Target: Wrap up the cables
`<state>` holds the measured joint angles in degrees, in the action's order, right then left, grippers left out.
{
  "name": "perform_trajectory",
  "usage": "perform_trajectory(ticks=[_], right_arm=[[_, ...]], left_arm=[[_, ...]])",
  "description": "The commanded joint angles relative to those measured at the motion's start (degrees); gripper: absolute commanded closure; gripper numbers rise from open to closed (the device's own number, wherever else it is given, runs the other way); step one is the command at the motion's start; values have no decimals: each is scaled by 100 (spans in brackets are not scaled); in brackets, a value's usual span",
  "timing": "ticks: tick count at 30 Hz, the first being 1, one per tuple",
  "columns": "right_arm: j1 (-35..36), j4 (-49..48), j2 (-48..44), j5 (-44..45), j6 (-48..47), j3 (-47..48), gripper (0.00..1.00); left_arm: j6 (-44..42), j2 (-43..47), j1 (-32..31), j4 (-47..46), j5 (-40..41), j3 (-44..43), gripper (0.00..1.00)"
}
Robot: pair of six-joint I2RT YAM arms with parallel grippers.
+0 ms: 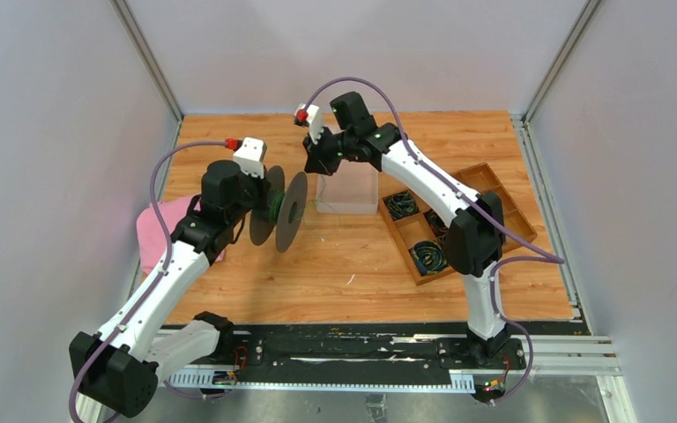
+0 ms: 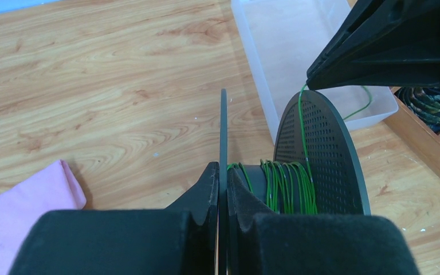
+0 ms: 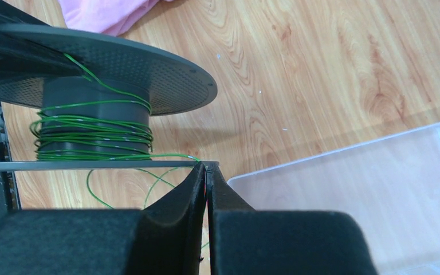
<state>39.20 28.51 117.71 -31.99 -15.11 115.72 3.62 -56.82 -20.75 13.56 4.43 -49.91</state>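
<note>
The cables (image 3: 91,132) are wound on the hub of a spool (image 1: 293,210) held above the table (image 1: 317,291). The spool's axis is horizontal and runs left to right between the arms. The left gripper (image 2: 222,186) is clamped on one flange edge; the right gripper (image 3: 206,171) is closed, pinching the free green strand beside the other flange.

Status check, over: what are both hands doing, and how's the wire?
Left hand clamped on spool flange. Right hand pinching green wire, partly wound. Clear bin close by.
</note>
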Motion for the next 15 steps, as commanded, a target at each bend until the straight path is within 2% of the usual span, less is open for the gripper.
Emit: perform_trajectory(ticks=[1,15], right_arm=[[-171,-15,189,-280,-190,-172,95],[-296,-39,12,-716,206,-690,72]], left_arm=[[104,153,-16,-126,-118,-254,100],[200,118,-5,-69,-22,-361,100]])
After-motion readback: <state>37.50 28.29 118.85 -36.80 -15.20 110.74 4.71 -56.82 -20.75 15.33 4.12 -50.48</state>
